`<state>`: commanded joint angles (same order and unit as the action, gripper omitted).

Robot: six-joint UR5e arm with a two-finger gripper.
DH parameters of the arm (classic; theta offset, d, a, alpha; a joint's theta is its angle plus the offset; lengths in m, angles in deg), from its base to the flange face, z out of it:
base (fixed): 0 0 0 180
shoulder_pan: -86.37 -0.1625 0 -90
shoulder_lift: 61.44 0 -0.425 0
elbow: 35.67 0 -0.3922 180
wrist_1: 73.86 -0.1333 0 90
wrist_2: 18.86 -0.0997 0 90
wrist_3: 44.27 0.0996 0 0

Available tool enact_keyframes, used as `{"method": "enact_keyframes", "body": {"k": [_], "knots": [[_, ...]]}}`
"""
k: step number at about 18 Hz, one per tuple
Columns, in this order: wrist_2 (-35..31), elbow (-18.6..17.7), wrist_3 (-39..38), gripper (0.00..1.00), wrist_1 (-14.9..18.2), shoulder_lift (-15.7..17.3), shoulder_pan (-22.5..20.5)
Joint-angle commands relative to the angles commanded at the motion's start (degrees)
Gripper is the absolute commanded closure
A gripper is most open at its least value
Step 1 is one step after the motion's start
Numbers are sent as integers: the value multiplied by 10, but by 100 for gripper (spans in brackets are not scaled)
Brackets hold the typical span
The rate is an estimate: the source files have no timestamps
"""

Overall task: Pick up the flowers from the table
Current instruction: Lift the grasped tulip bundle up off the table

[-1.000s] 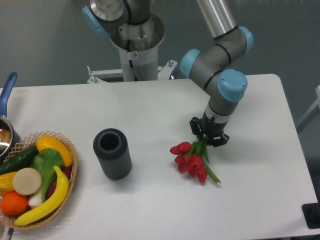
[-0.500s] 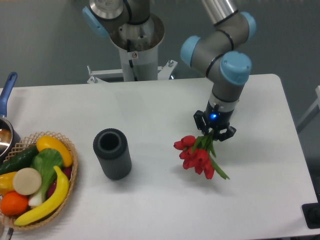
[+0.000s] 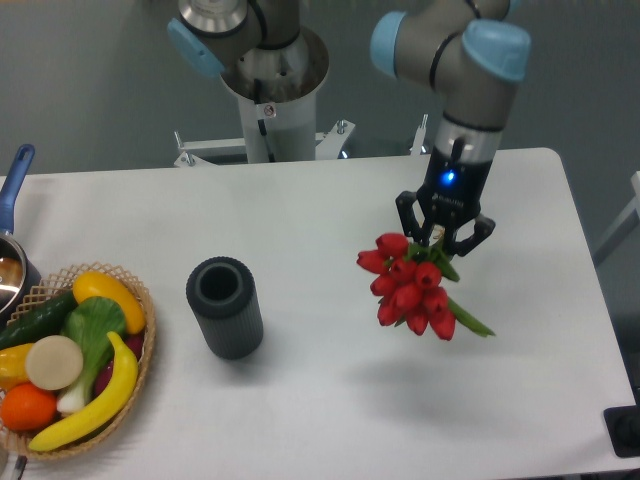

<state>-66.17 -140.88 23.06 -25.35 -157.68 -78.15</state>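
Note:
The flowers point(image 3: 410, 289), a bunch of red tulip buds with green stems and leaves, hang in the air above the right part of the white table point(image 3: 300, 220). My gripper point(image 3: 441, 240) is shut on their stems from above, with the buds pointing down and to the left. A green leaf tip sticks out to the lower right. A faint shadow lies on the tabletop below the bunch.
A dark grey cylinder point(image 3: 224, 306) stands upright left of centre. A wicker basket point(image 3: 70, 365) of fruit and vegetables sits at the front left edge, with a blue-handled pot point(image 3: 12, 240) behind it. The arm's base point(image 3: 268, 90) stands at the table's back.
The gripper has risen with the flowers in it, lifting them off the table and shifting slightly right. The buds now hang clear above the surface.

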Motion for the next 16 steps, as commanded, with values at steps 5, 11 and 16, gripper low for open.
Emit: {"method": "enact_keyframes", "body": {"k": [5, 11, 16], "knots": [[92, 0, -22, 71, 0, 9, -33], [155, -1, -22, 71, 0, 10, -61], [157, -1, -22, 71, 0, 10, -61]]}}
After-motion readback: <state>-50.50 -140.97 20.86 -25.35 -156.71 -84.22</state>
